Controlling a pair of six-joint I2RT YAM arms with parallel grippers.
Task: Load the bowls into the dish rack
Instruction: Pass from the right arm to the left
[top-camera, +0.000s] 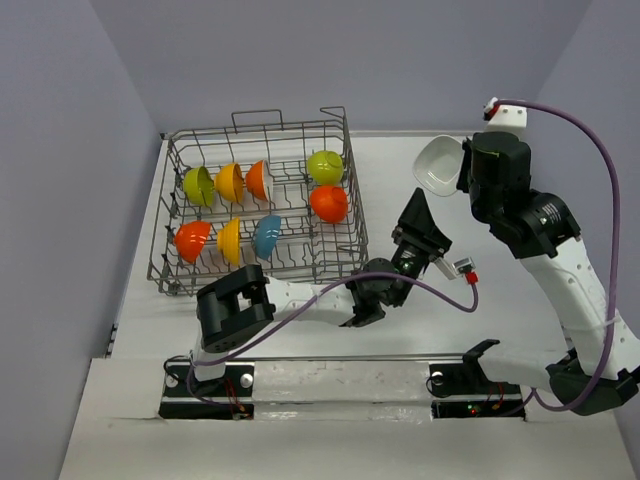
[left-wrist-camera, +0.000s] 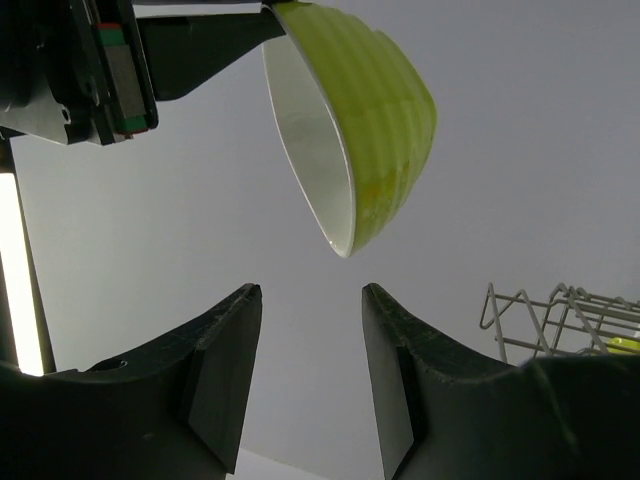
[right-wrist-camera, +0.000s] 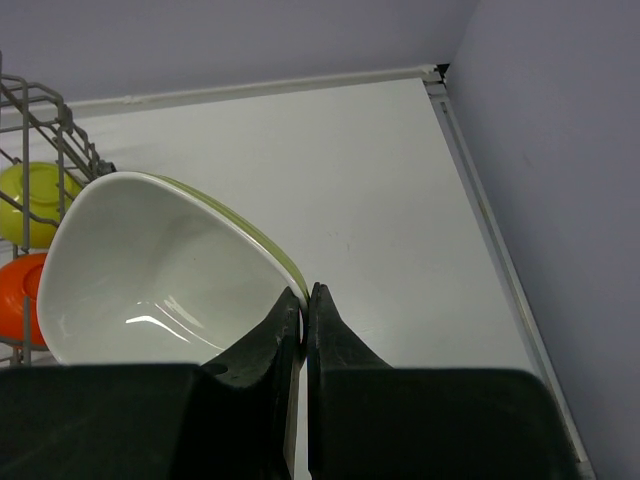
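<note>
While 8 bowls (top-camera: 229, 182) fill the far-left rack (top-camera: 280, 127), right gripper (right-wrist-camera: 303, 310) pinches the last bowl (right-wrist-camera: 150, 270); left gripper (left-wrist-camera: 311, 300) gapes empty.

The dish rack (top-camera: 258, 129) at the table's (top-camera: 400, 170) far left corner is thin grey metal wire with a dull sheen. The racked bowls (top-camera: 327, 203) look glazed and glossy. The lime bowl (left-wrist-camera: 385, 120) is glossy too: faintly ribbed outside, smooth white inside with a bright highlight. The table is smooth matt white. The left pincer (left-wrist-camera: 312, 330) and right pincer (right-wrist-camera: 303, 300) are matt black plastic.
</note>
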